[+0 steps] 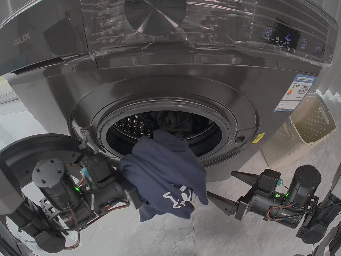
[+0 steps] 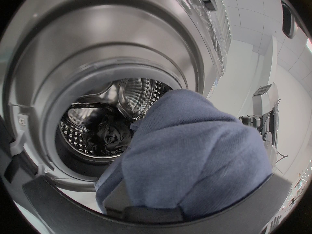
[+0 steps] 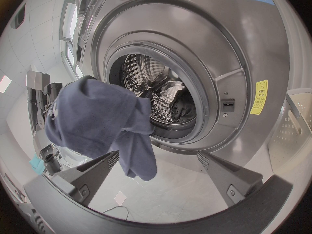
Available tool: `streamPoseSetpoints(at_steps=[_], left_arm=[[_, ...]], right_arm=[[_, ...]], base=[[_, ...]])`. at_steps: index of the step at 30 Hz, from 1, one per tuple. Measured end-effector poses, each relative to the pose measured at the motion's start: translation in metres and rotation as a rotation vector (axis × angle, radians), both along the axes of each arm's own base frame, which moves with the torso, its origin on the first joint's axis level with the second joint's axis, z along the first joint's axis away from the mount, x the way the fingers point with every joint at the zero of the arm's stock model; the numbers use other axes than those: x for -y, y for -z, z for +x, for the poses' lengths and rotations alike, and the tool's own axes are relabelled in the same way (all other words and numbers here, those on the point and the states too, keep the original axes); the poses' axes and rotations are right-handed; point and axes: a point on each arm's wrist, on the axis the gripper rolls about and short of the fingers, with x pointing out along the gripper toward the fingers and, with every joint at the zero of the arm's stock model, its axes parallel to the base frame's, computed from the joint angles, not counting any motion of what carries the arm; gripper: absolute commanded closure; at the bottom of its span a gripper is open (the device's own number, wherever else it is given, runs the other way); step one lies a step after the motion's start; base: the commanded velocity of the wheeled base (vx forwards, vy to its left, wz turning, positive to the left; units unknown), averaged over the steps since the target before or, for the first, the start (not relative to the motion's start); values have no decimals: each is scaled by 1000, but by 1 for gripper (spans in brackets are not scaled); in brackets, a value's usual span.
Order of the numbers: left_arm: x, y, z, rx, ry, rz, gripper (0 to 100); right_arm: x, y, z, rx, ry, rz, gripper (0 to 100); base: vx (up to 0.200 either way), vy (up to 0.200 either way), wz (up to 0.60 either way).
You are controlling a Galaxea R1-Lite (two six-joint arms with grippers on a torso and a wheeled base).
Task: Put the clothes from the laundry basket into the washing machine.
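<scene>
The left pincer [image 1: 132, 196] is buried under a navy sweatshirt [image 1: 165, 171], which it carries. The cloth hides its tips, but it is mostly closed. The right pincer [image 1: 220, 184] is spread wide and empty, low and near the sweatshirt's hanging hem.

The sweatshirt's upper fold lies at the lower lip of the washing machine's [image 1: 213, 82] drum mouth, and most of it hangs outside. A dark garment [image 1: 174, 121] already lies in the drum.

The loading step looks half done. Next, the bundle probably needs pushing deeper over the lip before release, or it may slide out.

The round door [image 1: 39, 150] stands open on the robot's left. A cream perforated laundry basket [image 1: 312, 125] sits beside the machine on pale marbled floor tiles [image 1: 220, 232].
</scene>
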Motion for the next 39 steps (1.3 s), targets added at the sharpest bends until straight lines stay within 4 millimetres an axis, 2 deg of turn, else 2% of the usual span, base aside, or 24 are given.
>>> streamPoseSetpoints(at_steps=[5, 12, 19, 27, 39], left_arm=[[20, 6, 25, 8, -5, -6, 100], [38, 9, 58, 33, -62, -39, 100], [55, 23, 89, 39, -97, -49, 100], [68, 38, 118, 47, -123, -56, 100], [82, 38, 166, 76, -191, -82, 100]], right_arm=[[-2, 2, -8, -19, -26, -5, 0], [-5, 5, -16, -36, -59, -16, 0], [-7, 6, -19, -38, -74, -18, 0], [-8, 6, -19, -40, -78, -19, 0], [-9, 8, -17, -44, -77, -22, 0]], base=[[0, 0, 0], [0, 0, 0], [0, 0, 0], [0, 0, 0], [0, 0, 0]])
